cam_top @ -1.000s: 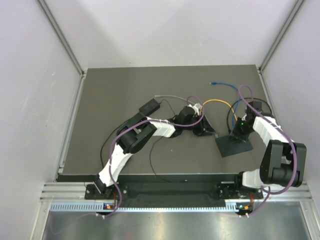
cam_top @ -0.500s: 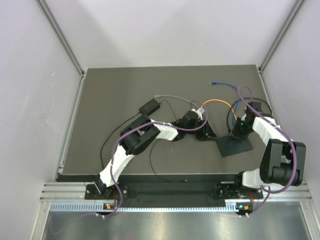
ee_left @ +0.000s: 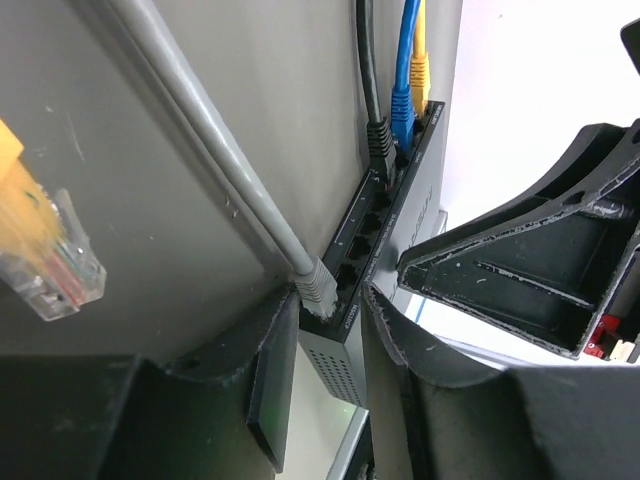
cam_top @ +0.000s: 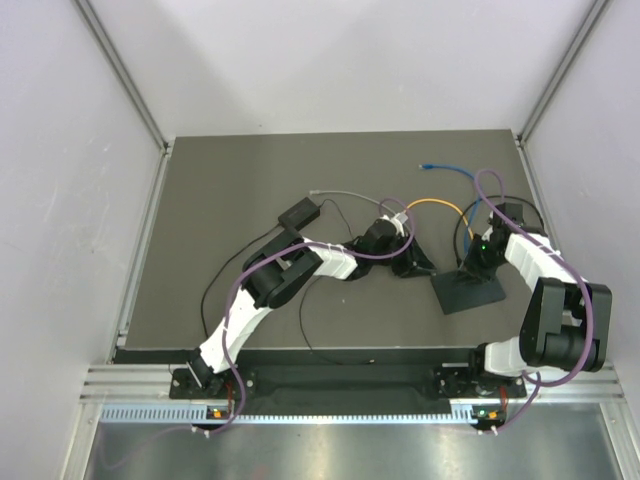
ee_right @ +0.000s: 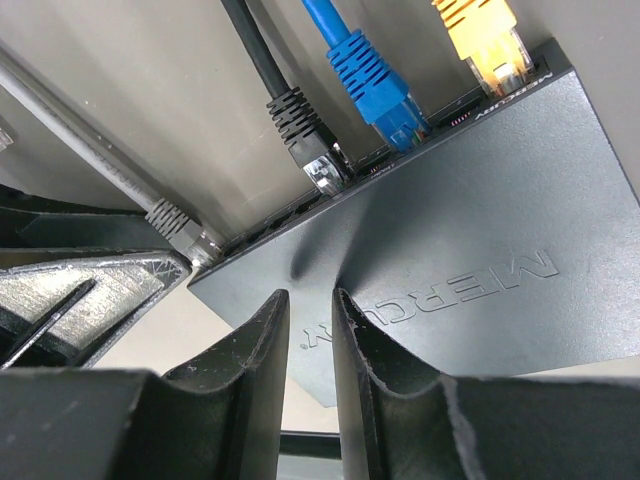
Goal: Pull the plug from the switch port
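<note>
Left wrist | left gripper (ee_left: pixel 330 340) jaws astride switch (ee_left: pixel 400 215) end, by grey plug (ee_left: pixel 316 285)

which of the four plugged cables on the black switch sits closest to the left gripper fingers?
The grey cable's plug, in the end port right at the left gripper; the black, blue and yellow plugs sit farther along the switch.

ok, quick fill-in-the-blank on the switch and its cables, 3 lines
1. The left claw closes around the ____ plug at the switch.
2. The cable plugged in between the black plug and the yellow plug is ____.
3. The right claw sits on the switch's ____ face.

Missing: grey; blue; top
</note>
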{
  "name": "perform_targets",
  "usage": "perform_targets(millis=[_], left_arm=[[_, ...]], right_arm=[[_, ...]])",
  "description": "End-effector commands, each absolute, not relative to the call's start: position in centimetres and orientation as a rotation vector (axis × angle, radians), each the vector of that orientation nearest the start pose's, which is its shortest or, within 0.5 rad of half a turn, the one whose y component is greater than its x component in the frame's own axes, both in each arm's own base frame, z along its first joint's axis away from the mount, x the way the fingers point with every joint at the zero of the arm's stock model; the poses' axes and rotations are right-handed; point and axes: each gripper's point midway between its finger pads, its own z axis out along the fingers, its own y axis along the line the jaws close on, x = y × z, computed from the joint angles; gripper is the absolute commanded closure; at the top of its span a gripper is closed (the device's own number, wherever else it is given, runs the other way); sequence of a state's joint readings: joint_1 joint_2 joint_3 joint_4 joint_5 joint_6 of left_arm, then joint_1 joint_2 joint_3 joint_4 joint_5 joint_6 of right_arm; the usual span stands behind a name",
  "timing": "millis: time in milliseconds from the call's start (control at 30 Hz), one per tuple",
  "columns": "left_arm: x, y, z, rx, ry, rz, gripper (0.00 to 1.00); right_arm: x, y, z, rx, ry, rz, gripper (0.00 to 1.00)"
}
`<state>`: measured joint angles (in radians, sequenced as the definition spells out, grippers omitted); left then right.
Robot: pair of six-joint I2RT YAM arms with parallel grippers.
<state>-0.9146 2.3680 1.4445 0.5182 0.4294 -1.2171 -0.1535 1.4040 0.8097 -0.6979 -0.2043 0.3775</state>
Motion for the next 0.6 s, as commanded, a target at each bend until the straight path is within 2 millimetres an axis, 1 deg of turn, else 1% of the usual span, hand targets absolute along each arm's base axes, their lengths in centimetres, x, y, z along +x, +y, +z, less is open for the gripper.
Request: perform_targets(millis=[0, 133, 300, 467, 567], left_arm=[[28.2, -54.7, 3.8, -0.041, 2.411, -1.662, 0.63], [28.2, -54.4, 3.5, -0.051, 2.418, -1.650, 0.63], [27.8, -54.4, 3.1, -0.007, 2.439, -1.626, 0.67], [27.4, -54.3, 2.8, 0.029, 2.449, -1.619, 0.66], [27.3, -54.3, 3.1, 0.051, 2.431, -1.631, 0.64]], right_arm=[[24.9, 0.8, 3.8, 0.692, 2.786, 0.316, 0.76], [25.0, 0.8, 3.8, 0.686, 2.788, 0.317, 0.76], [25.1, 0.7, 3.9, 0.681, 2.792, 0.309, 0.76], [25.1, 0.7, 3.8, 0.673, 2.795, 0.306, 0.76], [25.1, 0.7, 3.7, 0.677, 2.799, 0.308, 0.76]])
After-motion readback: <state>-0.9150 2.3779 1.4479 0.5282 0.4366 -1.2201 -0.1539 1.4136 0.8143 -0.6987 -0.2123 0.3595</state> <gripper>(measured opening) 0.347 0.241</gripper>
